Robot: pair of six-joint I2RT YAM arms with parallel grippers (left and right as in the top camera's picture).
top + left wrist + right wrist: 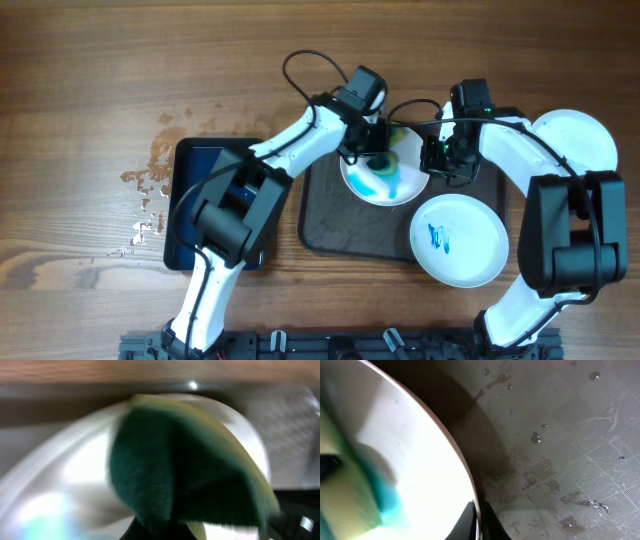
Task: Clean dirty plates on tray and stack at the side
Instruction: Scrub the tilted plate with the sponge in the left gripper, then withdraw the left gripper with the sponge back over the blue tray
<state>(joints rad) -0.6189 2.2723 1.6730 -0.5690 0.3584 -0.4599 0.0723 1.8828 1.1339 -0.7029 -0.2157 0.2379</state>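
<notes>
A white plate (398, 185) smeared with blue stands tilted over the dark grey-brown tray (330, 225). My right gripper (436, 160) is shut on its right rim; the right wrist view shows the rim (465, 475) pinched between the fingers (479, 522). My left gripper (372, 150) is shut on a green and yellow sponge (190, 465) pressed against the plate's face (75, 470). A second white plate (470, 250) with a blue smear lies at the tray's front right corner. A third white plate (580, 140) lies on the table at the far right.
A smaller dark-blue tray (195, 200) lies left of the big tray, partly under my left arm. Spilled water wets the wooden table (90, 120) at the left. The tray floor (570, 460) carries water drops.
</notes>
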